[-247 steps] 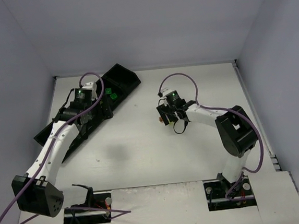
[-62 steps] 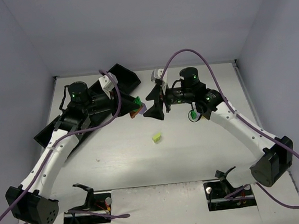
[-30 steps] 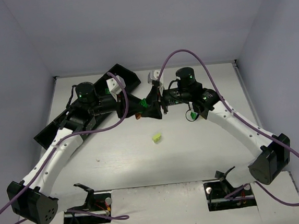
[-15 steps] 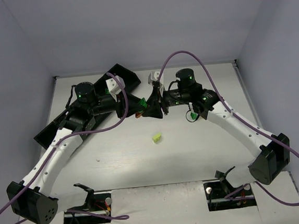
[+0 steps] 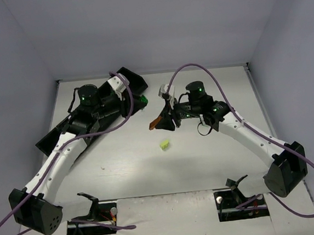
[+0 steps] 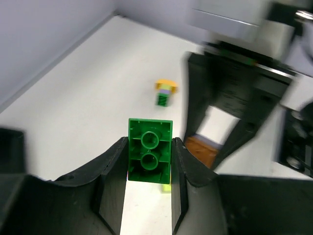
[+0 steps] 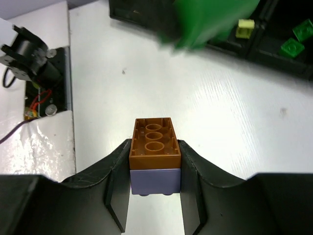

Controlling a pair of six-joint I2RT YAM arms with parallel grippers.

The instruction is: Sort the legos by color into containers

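Note:
My left gripper point(image 6: 149, 145) is shut on a green lego point(image 6: 149, 159), held above the table near the black tray of containers point(image 5: 133, 79). My right gripper point(image 7: 155, 161) is shut on a brown lego point(image 7: 154, 139) stacked on a purple lego point(image 7: 155, 180). In the top view the two grippers hang a little apart, the left gripper point(image 5: 139, 101) by the tray's far end, the right gripper point(image 5: 156, 123) mid-table. A lime lego point(image 5: 164, 145) lies on the table below them. The tray point(image 7: 274, 58) holds a lime piece point(image 7: 244, 28) and green pieces point(image 7: 293, 45).
A small stack of yellow, purple and green legos point(image 6: 165, 93) stands on the white table beyond the left gripper. Grey walls close the table on three sides. The arm bases and cable slots point(image 5: 91, 216) sit at the near edge.
The grippers were together on one stack and have pulled apart. The green lego came away with the left gripper; the brown and purple stayed with the right, which tightened and swung nearer.

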